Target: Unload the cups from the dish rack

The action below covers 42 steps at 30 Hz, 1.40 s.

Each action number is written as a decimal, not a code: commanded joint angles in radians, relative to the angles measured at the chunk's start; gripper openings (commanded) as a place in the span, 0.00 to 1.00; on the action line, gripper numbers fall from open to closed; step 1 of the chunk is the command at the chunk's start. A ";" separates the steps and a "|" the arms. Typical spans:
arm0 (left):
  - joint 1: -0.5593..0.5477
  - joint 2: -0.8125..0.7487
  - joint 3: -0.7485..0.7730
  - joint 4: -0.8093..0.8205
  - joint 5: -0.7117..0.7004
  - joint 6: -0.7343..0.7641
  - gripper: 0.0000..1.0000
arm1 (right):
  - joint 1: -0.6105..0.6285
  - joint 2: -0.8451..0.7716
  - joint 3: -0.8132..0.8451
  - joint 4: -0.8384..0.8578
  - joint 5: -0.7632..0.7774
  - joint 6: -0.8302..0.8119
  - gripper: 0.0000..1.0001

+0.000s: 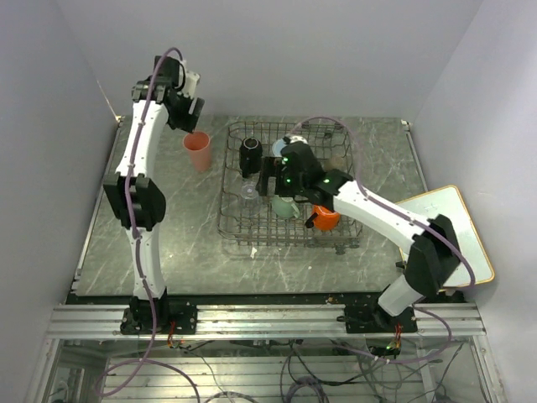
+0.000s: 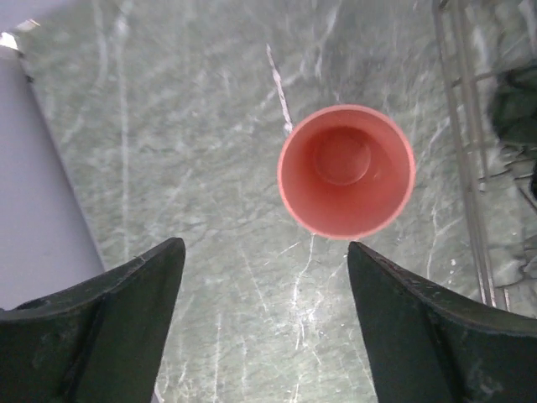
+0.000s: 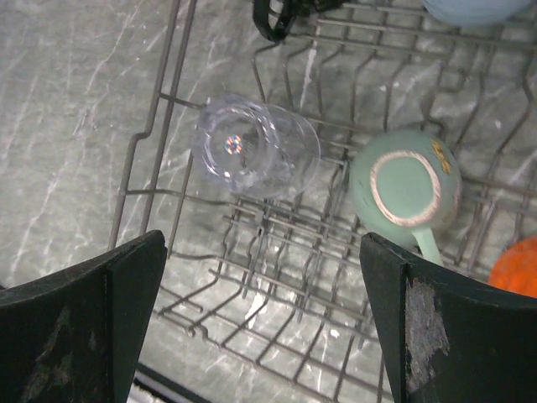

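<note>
The pink tumbler [image 1: 198,151] stands upright on the table left of the dish rack [image 1: 232,220]; the left wrist view looks down into it [image 2: 346,170]. My left gripper [image 1: 190,114] is open and empty above and just behind it. My right gripper [image 1: 270,178] is open and empty over the rack. Below it, in the right wrist view, lie a clear glass [image 3: 253,156] and the upturned mint-green cup [image 3: 406,190]. The black mug [image 1: 250,155], the orange mug [image 1: 325,218] and part of the light-blue mug [image 1: 279,148] sit in the rack.
A white board with an orange rim [image 1: 453,231] lies at the table's right edge. The rack's wire side [image 2: 470,193] runs along the right of the left wrist view. Grey walls close in the table at the left and back.
</note>
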 commanded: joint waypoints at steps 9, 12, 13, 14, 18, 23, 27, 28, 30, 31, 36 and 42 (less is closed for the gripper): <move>0.001 -0.536 -0.437 0.078 0.136 -0.010 1.00 | 0.154 0.359 0.342 -0.117 0.333 -0.236 1.00; 0.005 -0.652 -0.577 0.091 0.166 -0.015 1.00 | 0.162 0.421 0.383 -0.118 0.348 -0.253 1.00; 0.007 -0.684 -0.609 0.093 0.177 -0.021 1.00 | 0.164 0.437 0.387 -0.111 0.351 -0.258 1.00; 0.010 -0.713 -0.637 0.091 0.194 -0.025 1.00 | 0.165 0.451 0.389 -0.102 0.356 -0.264 1.00; 0.016 -0.793 -0.703 0.083 0.240 -0.045 1.00 | 0.169 0.512 0.401 -0.063 0.368 -0.292 1.00; 0.019 -0.851 -0.757 0.086 0.244 -0.043 1.00 | 0.169 0.582 0.448 -0.054 0.348 -0.306 1.00; 0.022 -0.910 -0.819 0.128 0.272 -0.052 1.00 | 0.170 0.631 0.481 -0.070 0.337 -0.297 0.98; 0.022 -0.926 -0.834 0.142 0.284 -0.053 1.00 | 0.168 0.639 0.486 -0.075 0.338 -0.293 0.96; 0.022 -0.957 -0.859 0.164 0.308 -0.057 1.00 | 0.169 0.640 0.480 -0.068 0.339 -0.289 0.92; 0.022 -0.965 -0.869 0.173 0.317 -0.059 1.00 | 0.168 0.636 0.473 -0.061 0.336 -0.290 0.90; 0.022 -0.992 -0.935 0.211 0.348 -0.047 1.00 | 0.168 0.611 0.470 -0.059 0.330 -0.293 0.72; 0.022 -1.084 -1.086 0.328 0.386 -0.022 1.00 | 0.158 0.546 0.467 -0.052 0.283 -0.304 0.50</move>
